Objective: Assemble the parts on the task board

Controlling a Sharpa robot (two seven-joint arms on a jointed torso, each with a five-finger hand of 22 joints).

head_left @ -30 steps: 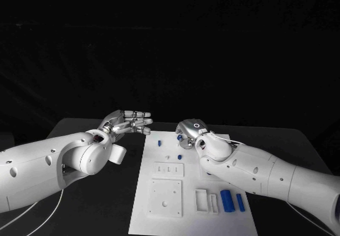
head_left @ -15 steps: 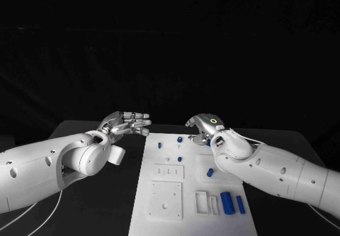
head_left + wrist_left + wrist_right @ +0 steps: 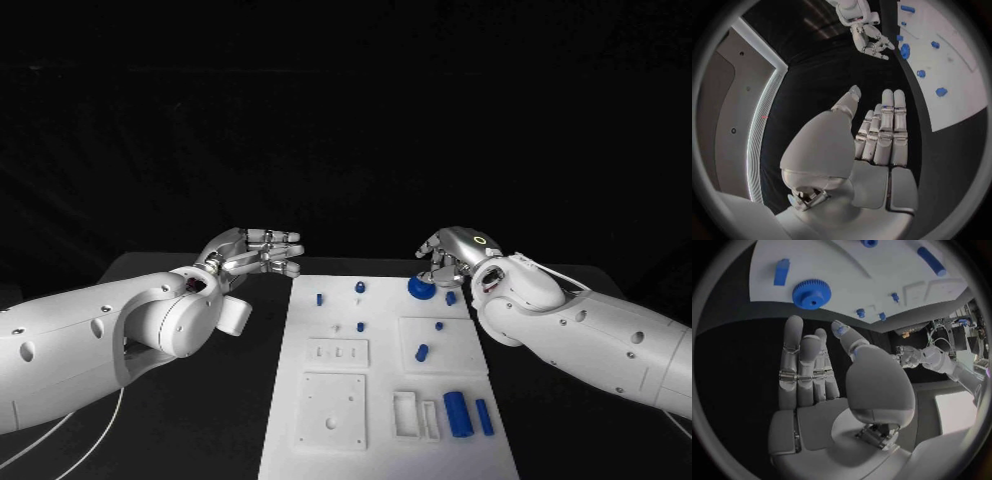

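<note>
While both hands hang empty | task board [image 3: 387, 420] mid-counter | blue gear [image 3: 421, 289] near board's far right edge, just beside right hand [image 3: 450, 256], fingers released | left hand [image 3: 257, 250] off board's far left corner, fingers loosely spread

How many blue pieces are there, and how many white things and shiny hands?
Blue gear: 1
Other blue pieces: 8
White task board: 1
Silver hands: 2, the left hand and the right hand
Total: 12
</note>
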